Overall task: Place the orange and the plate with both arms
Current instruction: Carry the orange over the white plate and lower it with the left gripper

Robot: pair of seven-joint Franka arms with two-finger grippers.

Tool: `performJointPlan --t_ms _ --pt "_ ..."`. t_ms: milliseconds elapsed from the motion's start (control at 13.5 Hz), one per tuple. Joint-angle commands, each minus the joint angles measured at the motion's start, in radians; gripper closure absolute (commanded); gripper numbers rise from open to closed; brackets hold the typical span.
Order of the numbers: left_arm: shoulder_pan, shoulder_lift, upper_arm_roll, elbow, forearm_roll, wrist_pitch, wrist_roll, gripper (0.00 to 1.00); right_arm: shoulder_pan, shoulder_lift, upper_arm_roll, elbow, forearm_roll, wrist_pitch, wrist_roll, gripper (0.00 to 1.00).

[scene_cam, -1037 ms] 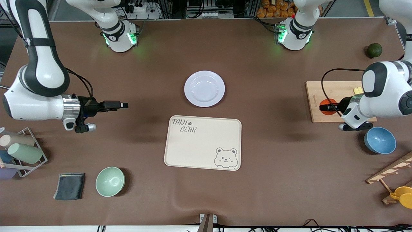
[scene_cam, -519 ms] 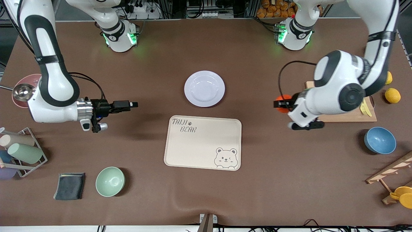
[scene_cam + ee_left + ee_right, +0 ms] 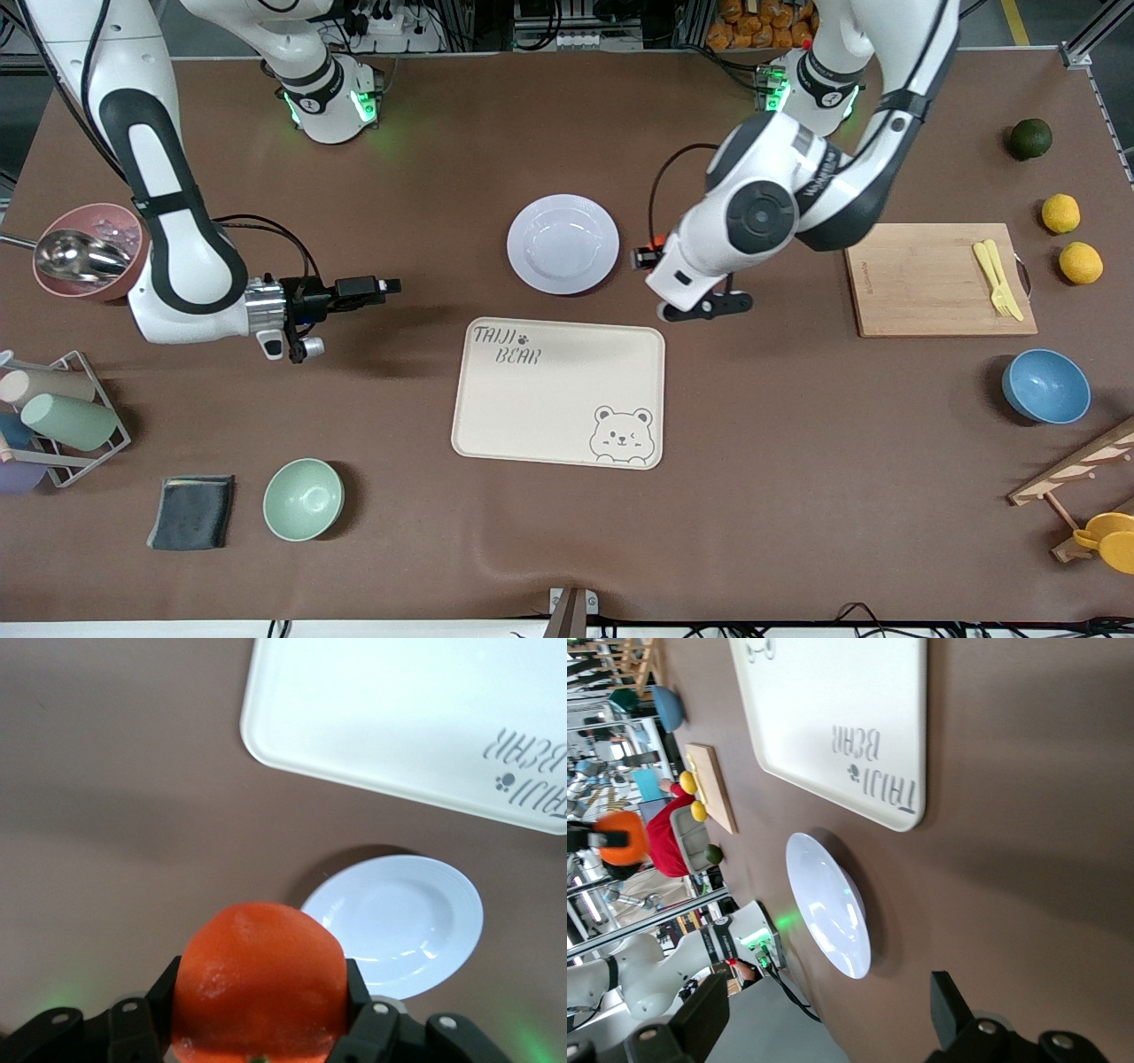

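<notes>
The orange (image 3: 259, 979) is round and bright orange-red, clamped between the fingers of my left gripper (image 3: 259, 1014). In the front view my left gripper (image 3: 640, 258) hangs just beside the plate's rim, toward the left arm's end of the table, and the hand hides most of the orange. The pale lavender-white plate (image 3: 563, 244) lies empty on the table, farther from the front camera than the cream bear-print tray (image 3: 558, 392). The plate also shows in the left wrist view (image 3: 399, 921) and the right wrist view (image 3: 828, 904). My right gripper (image 3: 387, 285) is open and empty, over bare table toward the right arm's end, pointing at the plate.
A wooden cutting board (image 3: 921, 279) with yellow cutlery (image 3: 997, 279), two lemons (image 3: 1060, 213), a dark green fruit (image 3: 1031, 138) and a blue bowl (image 3: 1045, 385) are at the left arm's end. A mint bowl (image 3: 303, 499), dark cloth (image 3: 191, 511), cup rack (image 3: 53, 416) and pink bowl (image 3: 89, 248) are at the right arm's end.
My left gripper has carried the orange from over the cutting board across to beside the plate. My right gripper has crept a little toward the plate.
</notes>
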Motion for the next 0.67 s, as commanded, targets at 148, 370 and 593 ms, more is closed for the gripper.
performJointPlan --t_ms 148,370,593 --pt "-0.184 0.055 0.009 -0.047 -0.005 0.135 -0.329 1.00 0.048 0.070 -0.002 -0.091 0.215 0.067 -0.274 0.00" --pt "-0.264 0.043 0.009 -0.207 -0.005 0.341 -0.467 1.00 0.065 0.069 -0.001 -0.105 0.238 0.086 -0.276 0.00" --pt "-0.289 0.084 0.009 -0.253 -0.005 0.442 -0.501 1.00 0.084 0.062 -0.001 -0.115 0.255 0.123 -0.274 0.02"
